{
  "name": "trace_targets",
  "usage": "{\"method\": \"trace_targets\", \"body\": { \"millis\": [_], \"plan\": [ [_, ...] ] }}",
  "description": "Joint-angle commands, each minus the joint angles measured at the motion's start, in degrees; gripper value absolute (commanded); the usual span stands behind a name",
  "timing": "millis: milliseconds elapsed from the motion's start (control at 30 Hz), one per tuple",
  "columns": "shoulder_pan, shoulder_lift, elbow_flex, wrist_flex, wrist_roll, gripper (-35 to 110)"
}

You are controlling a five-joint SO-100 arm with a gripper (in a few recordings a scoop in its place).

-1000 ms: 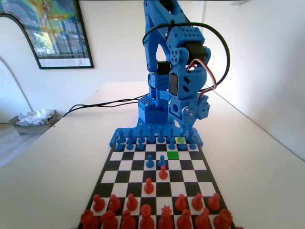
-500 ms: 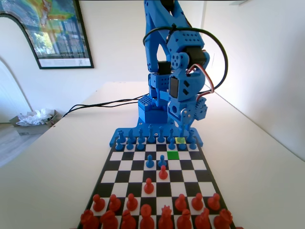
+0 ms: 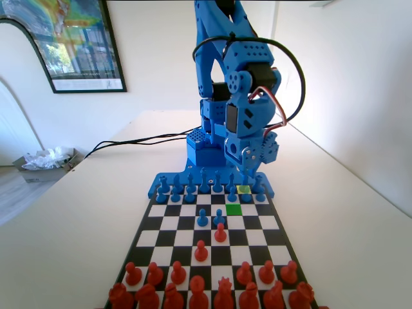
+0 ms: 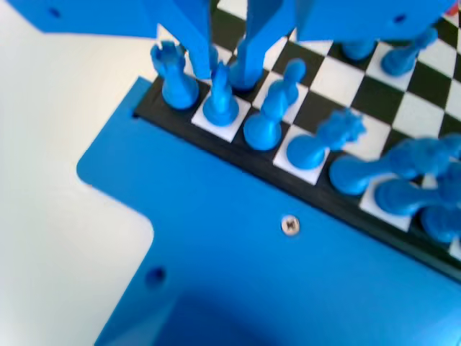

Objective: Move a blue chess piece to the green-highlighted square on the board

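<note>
On the board (image 3: 145, 241), red pieces (image 3: 201, 250) stand nearest in the fixed view. Beyond them lies the green-highlighted square (image 3: 234, 209). Just past it, the fingers (image 4: 229, 50) hang narrow over the blue chess piece (image 4: 247, 63) in the far back row, apparently closing around it.

the board (image 3: 168, 222) is flat and smooth, its black and white squares matt, with a blue plastic rim (image 4: 216, 216) that looks satin and carries one bright metal screw (image 4: 290, 225). the blue chess pieces (image 4: 263, 122) are moulded plastic with a soft sheen; the red pieces (image 3: 201, 251) are glossier plastic. the arm's shells (image 3: 241, 77) are matt blue plastic studded with holes, with black rubbery cable (image 3: 296, 64) looped over them. the table (image 3: 77, 225) is a smooth, matt off-white.
</note>
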Motion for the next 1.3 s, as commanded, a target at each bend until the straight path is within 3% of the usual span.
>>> {"method": "trace_targets", "body": {
  "millis": [0, 1267],
  "plan": [
    [-0.53, 0.70, 0.53, -0.26, -0.44, 9],
    [-1.76, -1.93, 1.85, -5.01, -0.97, 4]
  ]
}}
